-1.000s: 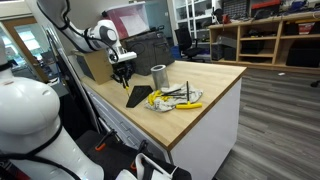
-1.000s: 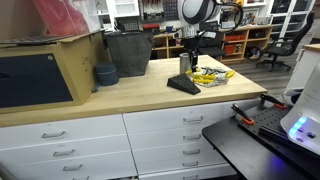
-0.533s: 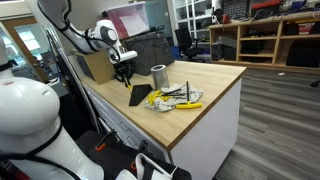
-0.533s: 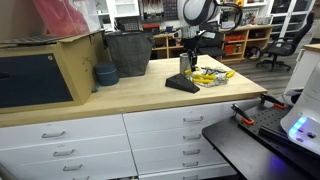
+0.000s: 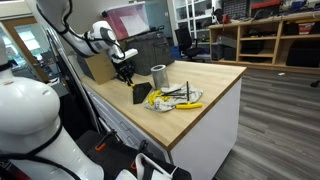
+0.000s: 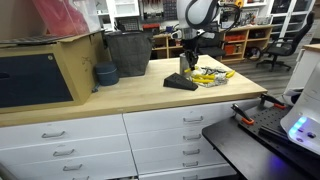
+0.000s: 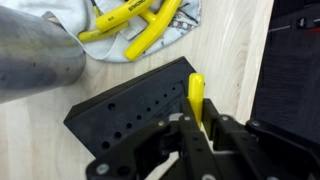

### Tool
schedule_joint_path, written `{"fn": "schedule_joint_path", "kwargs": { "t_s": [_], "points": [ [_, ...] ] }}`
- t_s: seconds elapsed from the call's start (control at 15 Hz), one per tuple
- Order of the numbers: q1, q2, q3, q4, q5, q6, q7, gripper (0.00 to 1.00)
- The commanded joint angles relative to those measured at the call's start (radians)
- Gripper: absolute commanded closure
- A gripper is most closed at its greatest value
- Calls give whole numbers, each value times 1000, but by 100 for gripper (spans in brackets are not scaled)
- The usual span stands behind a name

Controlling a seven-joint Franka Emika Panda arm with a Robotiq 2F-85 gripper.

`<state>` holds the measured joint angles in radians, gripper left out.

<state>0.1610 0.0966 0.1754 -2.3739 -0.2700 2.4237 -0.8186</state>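
Note:
My gripper (image 7: pixel 197 126) is shut on a slim yellow tool handle (image 7: pixel 196 95), which sticks out past the fingers over the right corner of a black block with rows of holes (image 7: pixel 130 110). In both exterior views the gripper (image 5: pixel 124 70) (image 6: pixel 187 58) hangs just above this block (image 5: pixel 142 94) (image 6: pixel 181 82) on the wooden worktop. A metal cup (image 7: pixel 35 55) (image 5: pixel 158 76) stands beside the block. Further yellow-handled tools (image 7: pixel 140 25) (image 5: pixel 178 98) (image 6: pixel 210 76) lie on a white cloth beyond it. The held tool's tip is hidden.
A black bin (image 6: pixel 127 52), a blue canister (image 6: pixel 105 74) and a cardboard box (image 6: pixel 50 70) stand further along the worktop. The worktop edge (image 7: pixel 262 60) runs close to the block's right side. Drawers sit under the top (image 6: pixel 190 125).
The gripper has shifted a little above the block and stays shut on the yellow handle. In an exterior view the black block looks slightly turned or tipped from before.

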Motion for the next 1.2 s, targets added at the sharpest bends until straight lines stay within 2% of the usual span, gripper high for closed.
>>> {"fn": "schedule_joint_path", "kwargs": {
  "t_s": [0.0, 0.07, 0.13, 0.2, 0.67, 0.93, 1.07, 1.13],
  "points": [
    [-9, 6, -3, -34, -65, 82, -63, 91],
    [-10, 7, -3, -36, -76, 91, -78, 60],
    [-13, 9, -2, -35, -69, 96, -102, 58],
    [-15, 11, -2, -37, -62, 106, -123, 52],
    [-40, 24, 9, -47, 63, 128, -307, 1],
    [-45, 33, 0, -20, 121, 75, -279, 0],
    [-37, 54, -28, 7, 64, 32, -144, 0],
    [-41, 64, -30, 18, 72, 3, -125, 0]
  ]
}}
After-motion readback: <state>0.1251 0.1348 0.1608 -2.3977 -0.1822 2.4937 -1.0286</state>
